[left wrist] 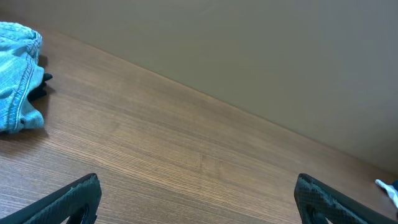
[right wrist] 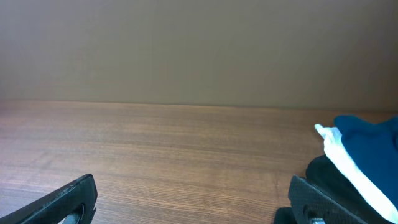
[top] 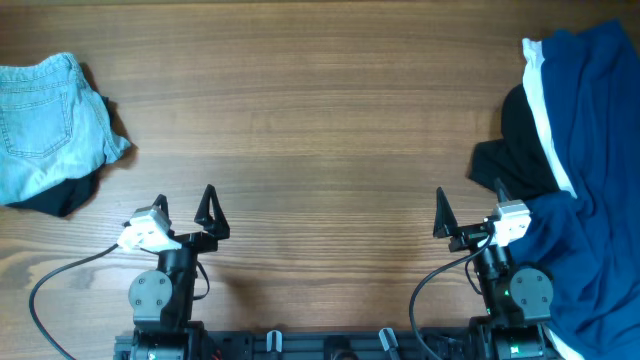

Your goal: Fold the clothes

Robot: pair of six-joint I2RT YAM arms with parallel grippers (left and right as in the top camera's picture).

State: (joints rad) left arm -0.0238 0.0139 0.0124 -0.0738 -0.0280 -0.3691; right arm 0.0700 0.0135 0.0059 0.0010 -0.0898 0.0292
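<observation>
A deep-blue T-shirt (top: 595, 150) lies heaped at the table's right edge, over a white garment (top: 545, 110) and a black garment (top: 520, 145); the pile also shows in the right wrist view (right wrist: 367, 152). A pale-blue denim piece (top: 45, 125) lies at the far left on a black garment (top: 60, 200), and shows in the left wrist view (left wrist: 15, 74). My left gripper (top: 183, 208) is open and empty near the front edge, apart from the denim. My right gripper (top: 470, 208) is open and empty, just left of the blue pile.
The wooden table (top: 320, 120) spreads bare between the two piles. The arm bases and cables sit along the front edge (top: 330, 340). A plain wall rises behind the table in both wrist views.
</observation>
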